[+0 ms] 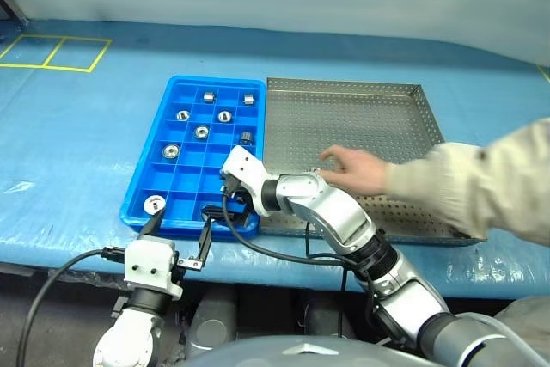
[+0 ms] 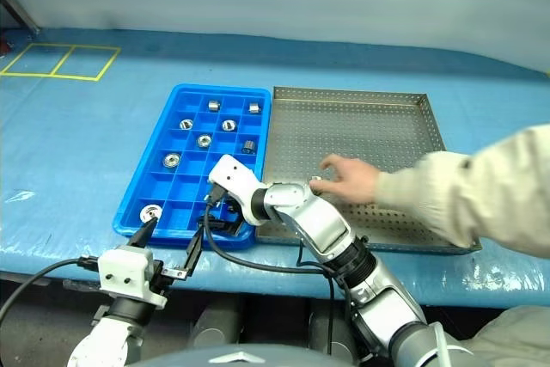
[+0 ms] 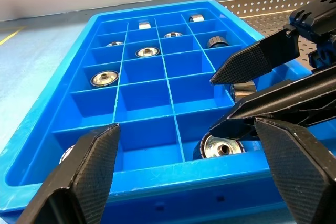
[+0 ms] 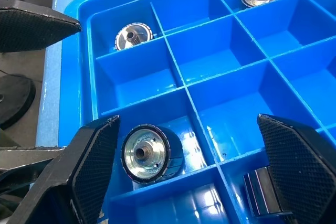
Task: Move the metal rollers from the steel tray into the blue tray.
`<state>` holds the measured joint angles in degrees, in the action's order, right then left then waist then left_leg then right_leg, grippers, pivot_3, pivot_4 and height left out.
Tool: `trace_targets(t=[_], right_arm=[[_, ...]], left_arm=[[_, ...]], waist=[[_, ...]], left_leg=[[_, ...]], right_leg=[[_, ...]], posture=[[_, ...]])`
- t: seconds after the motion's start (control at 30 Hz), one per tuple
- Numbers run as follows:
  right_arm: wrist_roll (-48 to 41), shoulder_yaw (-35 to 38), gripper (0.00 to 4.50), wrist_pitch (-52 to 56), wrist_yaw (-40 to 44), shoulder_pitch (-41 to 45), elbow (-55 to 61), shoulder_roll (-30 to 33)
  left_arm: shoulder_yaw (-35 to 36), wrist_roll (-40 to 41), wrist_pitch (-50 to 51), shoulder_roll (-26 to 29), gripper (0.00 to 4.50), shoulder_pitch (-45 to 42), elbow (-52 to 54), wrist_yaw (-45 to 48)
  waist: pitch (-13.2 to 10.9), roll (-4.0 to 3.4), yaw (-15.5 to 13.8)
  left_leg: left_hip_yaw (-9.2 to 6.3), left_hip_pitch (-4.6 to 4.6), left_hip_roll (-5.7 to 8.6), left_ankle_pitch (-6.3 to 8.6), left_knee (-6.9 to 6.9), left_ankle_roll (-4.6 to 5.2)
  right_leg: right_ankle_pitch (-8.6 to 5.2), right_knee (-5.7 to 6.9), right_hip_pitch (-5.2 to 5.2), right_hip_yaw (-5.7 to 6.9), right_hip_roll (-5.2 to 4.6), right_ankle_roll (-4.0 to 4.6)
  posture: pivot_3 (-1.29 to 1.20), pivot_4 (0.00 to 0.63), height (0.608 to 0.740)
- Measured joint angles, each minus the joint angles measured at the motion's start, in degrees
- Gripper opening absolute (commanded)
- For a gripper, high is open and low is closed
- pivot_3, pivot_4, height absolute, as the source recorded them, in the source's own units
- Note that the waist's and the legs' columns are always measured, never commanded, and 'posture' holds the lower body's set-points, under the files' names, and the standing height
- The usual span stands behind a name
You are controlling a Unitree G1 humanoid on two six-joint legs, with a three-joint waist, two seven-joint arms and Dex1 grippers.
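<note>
While rollers sit in the grid: metal rollers fill several blue tray compartments
Steel tray: at 3 o'clock, touching the blue tray
Person's hand: on its floor
Right gripper: spread, empty, over a roller
Left gripper: spread, empty, at 6 o'clock

The light is even and rather cool, coming from above, and the scene is bright enough. The blue tray shows white glare on its glossy rim and on its floor in the right wrist view. The metal rollers shine with small reflections. Soft shadows lie under the person's hand on the steel tray. The left gripper's fingers look sharp
</note>
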<state>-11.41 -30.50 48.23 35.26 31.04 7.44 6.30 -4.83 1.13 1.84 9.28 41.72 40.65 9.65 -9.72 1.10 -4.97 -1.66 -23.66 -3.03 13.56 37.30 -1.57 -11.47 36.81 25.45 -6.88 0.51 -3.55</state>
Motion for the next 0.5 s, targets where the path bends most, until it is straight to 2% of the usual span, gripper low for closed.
trace_targets(t=[0.5], right_arm=[[0.0, 0.0, 4.44, -0.1, -0.2, -0.1, 0.1, 0.0]], left_arm=[[0.1, 0.0, 0.1, 0.5, 4.5, -0.3, 0.0, 0.1]], waist=[[0.0, 0.0, 0.0]], left_leg=[[0.0, 0.0, 0.0, 0.0, 0.0, 0.0]], right_leg=[[0.0, 0.0, 0.0, 0.0, 0.0, 0.0]], posture=[[0.32, 0.15, 0.74]])
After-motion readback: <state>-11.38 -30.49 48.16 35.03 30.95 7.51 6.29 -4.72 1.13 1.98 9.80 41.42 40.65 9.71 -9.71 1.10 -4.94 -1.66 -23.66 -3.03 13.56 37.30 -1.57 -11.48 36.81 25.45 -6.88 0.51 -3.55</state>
